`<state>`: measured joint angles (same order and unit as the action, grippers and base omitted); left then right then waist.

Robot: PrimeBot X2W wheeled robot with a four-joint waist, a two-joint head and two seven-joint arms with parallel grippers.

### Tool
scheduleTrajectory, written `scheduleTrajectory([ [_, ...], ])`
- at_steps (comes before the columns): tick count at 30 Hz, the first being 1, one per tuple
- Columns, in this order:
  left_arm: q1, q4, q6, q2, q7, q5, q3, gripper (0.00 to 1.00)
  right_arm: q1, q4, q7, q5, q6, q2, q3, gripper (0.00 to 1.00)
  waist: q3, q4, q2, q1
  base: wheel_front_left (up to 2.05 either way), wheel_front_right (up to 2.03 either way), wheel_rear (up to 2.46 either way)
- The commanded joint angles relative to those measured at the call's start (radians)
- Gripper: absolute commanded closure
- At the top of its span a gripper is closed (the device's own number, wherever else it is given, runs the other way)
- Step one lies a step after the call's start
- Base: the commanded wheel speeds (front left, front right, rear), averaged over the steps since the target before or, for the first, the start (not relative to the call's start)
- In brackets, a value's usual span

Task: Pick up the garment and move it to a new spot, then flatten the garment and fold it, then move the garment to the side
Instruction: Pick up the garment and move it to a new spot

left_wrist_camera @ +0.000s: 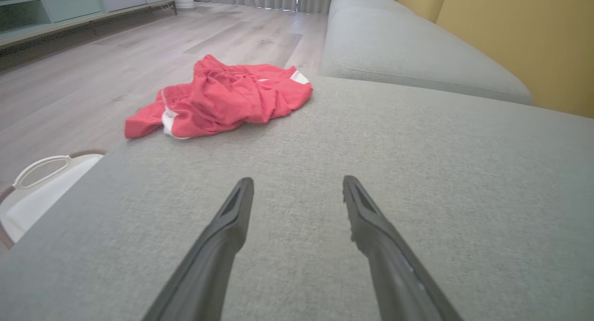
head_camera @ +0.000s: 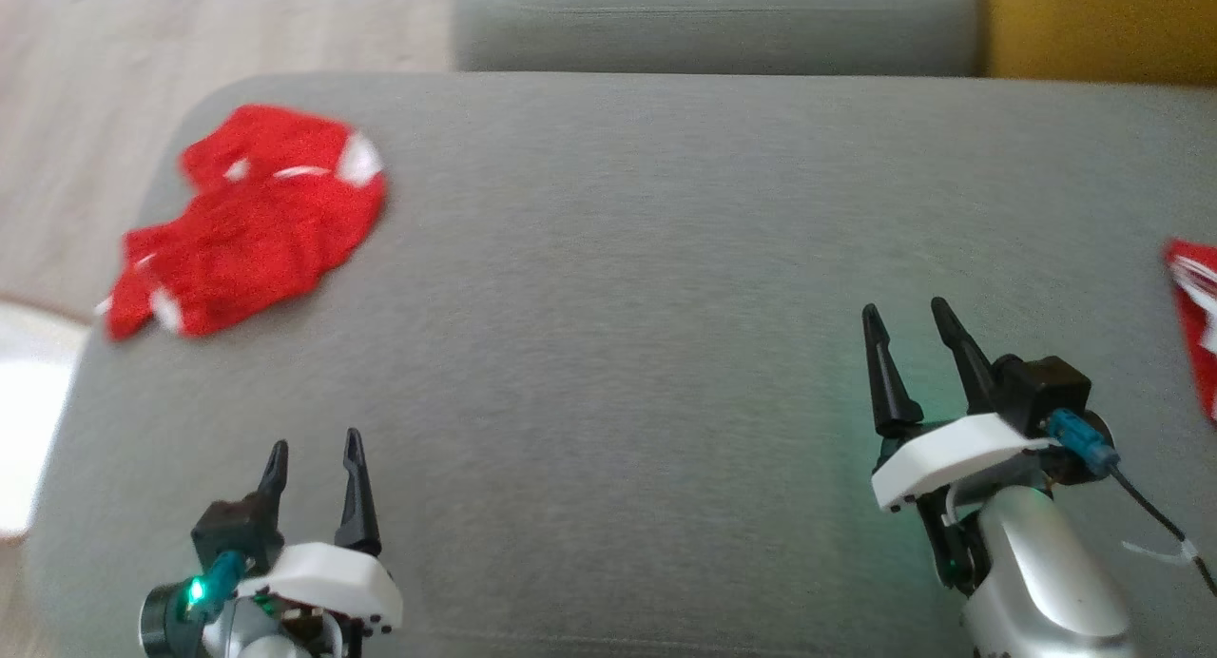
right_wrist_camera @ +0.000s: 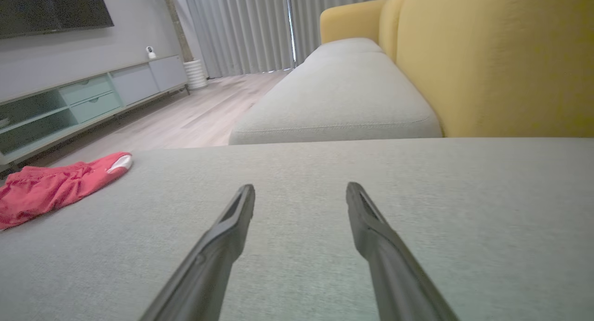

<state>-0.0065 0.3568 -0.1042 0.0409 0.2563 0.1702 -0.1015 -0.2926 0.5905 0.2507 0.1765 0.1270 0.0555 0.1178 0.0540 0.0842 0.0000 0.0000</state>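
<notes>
A crumpled red garment (head_camera: 252, 221) with white trim lies at the far left corner of the grey cushion (head_camera: 618, 306). The left wrist view has the garment (left_wrist_camera: 222, 98) ahead and to the left, and in the right wrist view the garment (right_wrist_camera: 51, 186) lies at the far left. My left gripper (head_camera: 314, 454) hovers open above the cushion's near left, well short of the garment, with nothing between its fingers. Over the near right, my right gripper (head_camera: 908, 320) is open and empty too. Both left fingers (left_wrist_camera: 232, 219) and right fingers (right_wrist_camera: 232, 223) point across bare cushion.
A second red cloth (head_camera: 1196, 316) with white stripes pokes in at the right edge of the cushion. A grey sofa seat (right_wrist_camera: 338, 93) with a yellow backrest (right_wrist_camera: 492, 61) lies beyond. A white basket (left_wrist_camera: 41, 191) stands on the floor at the left.
</notes>
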Motion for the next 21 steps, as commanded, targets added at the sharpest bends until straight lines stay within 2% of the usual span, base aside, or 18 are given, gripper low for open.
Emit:
scheduleTrajectory([
  [1,-0.046,-0.032,0.002,0.009,0.006,0.004,0.027,0.0,-0.013,-0.032,0.011,0.006,0.004,-0.005,0.024,0.0,0.005,0.083,0.0,0.0,0.0,0.0,0.0],
  [8,-0.032,-0.024,-0.001,0.009,0.006,0.009,0.045,0.0,-0.015,-0.029,0.011,0.026,0.004,-0.005,0.042,0.0,0.01,0.257,0.0,0.0,0.0,0.0,0.0],
  [12,-0.021,-0.024,-0.003,0.009,0.006,0.01,0.059,0.0,-0.016,-0.02,0.011,0.035,0.004,-0.005,0.051,0.0,0.007,0.329,0.0,0.0,0.0,0.0,0.0],
  [16,-0.012,-0.025,0.0,0.009,0.006,0.009,0.071,0.0,-0.023,-0.013,0.011,0.042,0.004,-0.005,0.058,0.0,0.011,0.36,0.0,0.0,0.0,0.0,0.0],
  [21,-0.012,-0.017,0.014,0.009,0.006,0.014,0.087,0.0,-0.037,-0.007,0.011,0.049,0.004,-0.005,0.081,0.0,0.024,0.343,0.0,0.0,0.0,0.0,0.0],
])
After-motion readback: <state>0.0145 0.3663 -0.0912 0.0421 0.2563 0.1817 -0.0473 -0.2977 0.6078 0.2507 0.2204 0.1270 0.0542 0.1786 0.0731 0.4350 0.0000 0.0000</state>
